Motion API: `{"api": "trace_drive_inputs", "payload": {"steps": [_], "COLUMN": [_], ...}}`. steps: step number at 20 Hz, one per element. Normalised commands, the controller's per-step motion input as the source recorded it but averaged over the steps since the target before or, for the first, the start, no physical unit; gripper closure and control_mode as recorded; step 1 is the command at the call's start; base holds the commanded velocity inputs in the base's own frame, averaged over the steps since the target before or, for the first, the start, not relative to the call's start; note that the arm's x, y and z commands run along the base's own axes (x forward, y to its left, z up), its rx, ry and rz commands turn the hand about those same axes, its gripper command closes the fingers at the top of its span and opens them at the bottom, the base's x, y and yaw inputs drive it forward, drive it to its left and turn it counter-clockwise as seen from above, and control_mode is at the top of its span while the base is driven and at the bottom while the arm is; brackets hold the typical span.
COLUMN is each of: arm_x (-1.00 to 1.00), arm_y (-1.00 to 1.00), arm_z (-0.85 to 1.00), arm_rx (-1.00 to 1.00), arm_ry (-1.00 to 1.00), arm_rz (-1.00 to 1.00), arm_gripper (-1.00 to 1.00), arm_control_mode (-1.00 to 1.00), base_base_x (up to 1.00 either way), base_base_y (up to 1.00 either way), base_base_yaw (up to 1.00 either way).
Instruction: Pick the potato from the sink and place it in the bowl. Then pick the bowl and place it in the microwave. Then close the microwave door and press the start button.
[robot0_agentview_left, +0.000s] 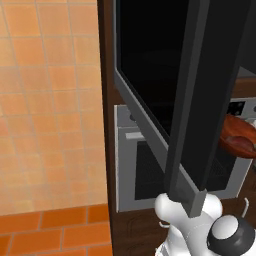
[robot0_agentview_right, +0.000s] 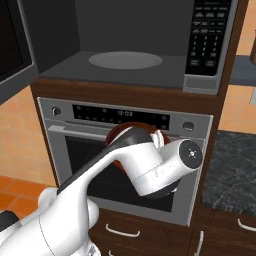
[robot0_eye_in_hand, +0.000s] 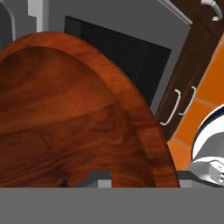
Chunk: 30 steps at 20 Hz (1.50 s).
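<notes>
Orange tiles line the wall; microwave cavity holds just its turntable, microwave door open; bowl hangs before the oven; end effector grips the bowl.

A home kitchen: built-in microwave above a wall oven, dark wood cabinets, orange tiled floor.

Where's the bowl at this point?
The bowl is in front of the oven, just below the open microwave, behind the arm in the right base view. In the hand view its wooden inside sits right at the tool.
</notes>
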Motion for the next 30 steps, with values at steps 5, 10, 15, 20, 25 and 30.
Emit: {"api": "trace_drive_inputs", "payload": {"steps": [5, 10, 15, 20, 25, 30], "arm_x": [0.0, -0.9, -0.33, 0.04, 0.16, 0.71], "arm_y": [0.0, 0.0, 0.03, 0.33, 0.56, 0.49], "arm_z": [0.0, 0.27, 0.91, 0.89, 0.63, 0.53], "arm_rx": [0.0, 0.0, 0.0, 0.0, 0.0, 0.0], "arm_ry": [0.0, -0.05, -0.04, -0.2, -0.2, -0.03], "arm_rz": [0.0, 0.0, 0.0, 0.0, 0.0, 0.0], "arm_gripper": [1.0, 1.0, 1.0, 1.0, 1.0, 1.0], "arm_control_mode": [1.0, -1.0, -1.0, -1.0, -1.0, -1.0], "base_base_x": [-0.09, 0.0, 0.0, 0.0, 0.0, 0.0], "base_base_y": [0.0, 0.0, 0.0, 0.0, 0.0, 0.0], "base_base_yaw": [0.0, 0.0, 0.0, 0.0, 0.0, 0.0]}}
